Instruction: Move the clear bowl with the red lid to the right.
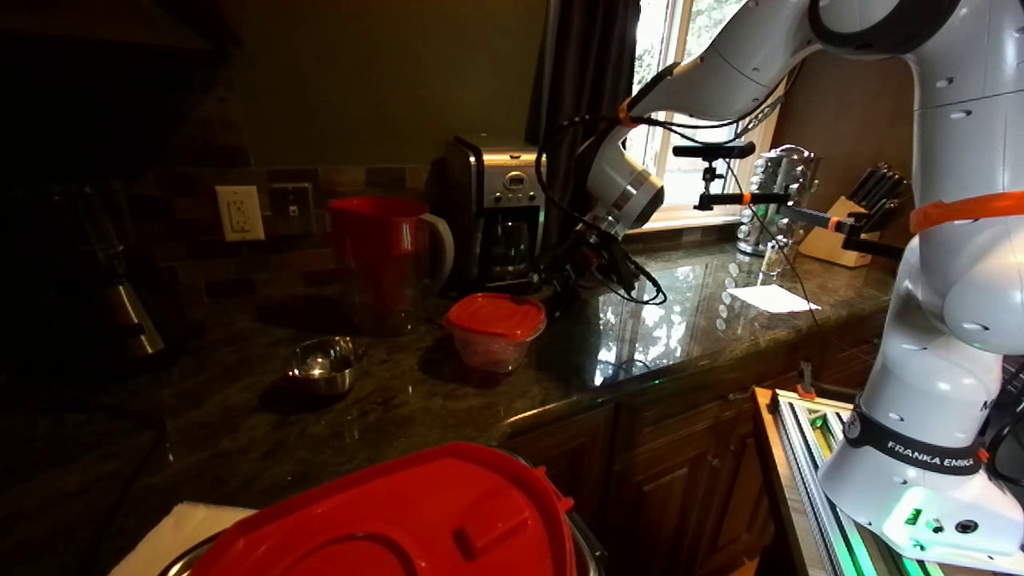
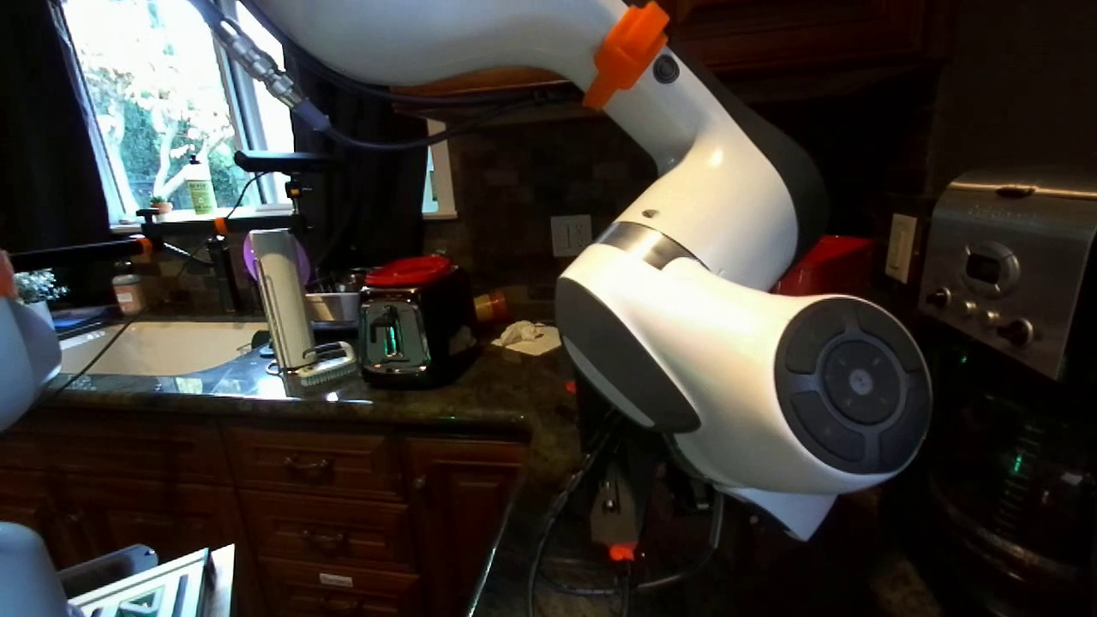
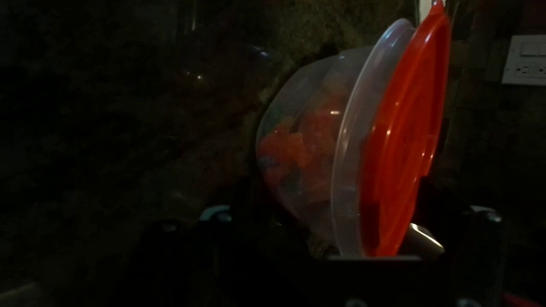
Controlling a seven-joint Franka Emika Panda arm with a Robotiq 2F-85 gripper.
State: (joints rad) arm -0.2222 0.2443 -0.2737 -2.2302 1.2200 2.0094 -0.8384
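The clear bowl with the red lid (image 1: pixel 494 332) stands upright on the bench (image 1: pixel 416 424), its lid on and facing up. In an exterior view it is between a small metal bowl (image 1: pixel 324 364) and the dark end of the arm (image 1: pixel 712 72), with a coffee maker (image 1: pixel 516 196) behind it. A tall red pitcher (image 1: pixel 376 248) with a pale handle stands near, behind the gap between the two bowls.

In the wrist view the clear bowl appears turned sideways, lid to the right, and orange and red pieces show through its wall. The fingers (image 3: pixel 443 198) are wide apart, one over by the lid and the other by the base, with the clear bowl between them. It is too dark to tell whether either touches it.

In an exterior view the arm's rounded wrist (image 2: pixel 728 368) fills much of the middle, and I cannot make out the clear bowl behind it. There a toaster (image 2: pixel 407 334) carries a large red lid (image 2: pixel 410 271), and crumpled white paper (image 2: pixel 527 337) lies near it. A knife block (image 1: pixel 836 232) stands well apart, farther along the bench.
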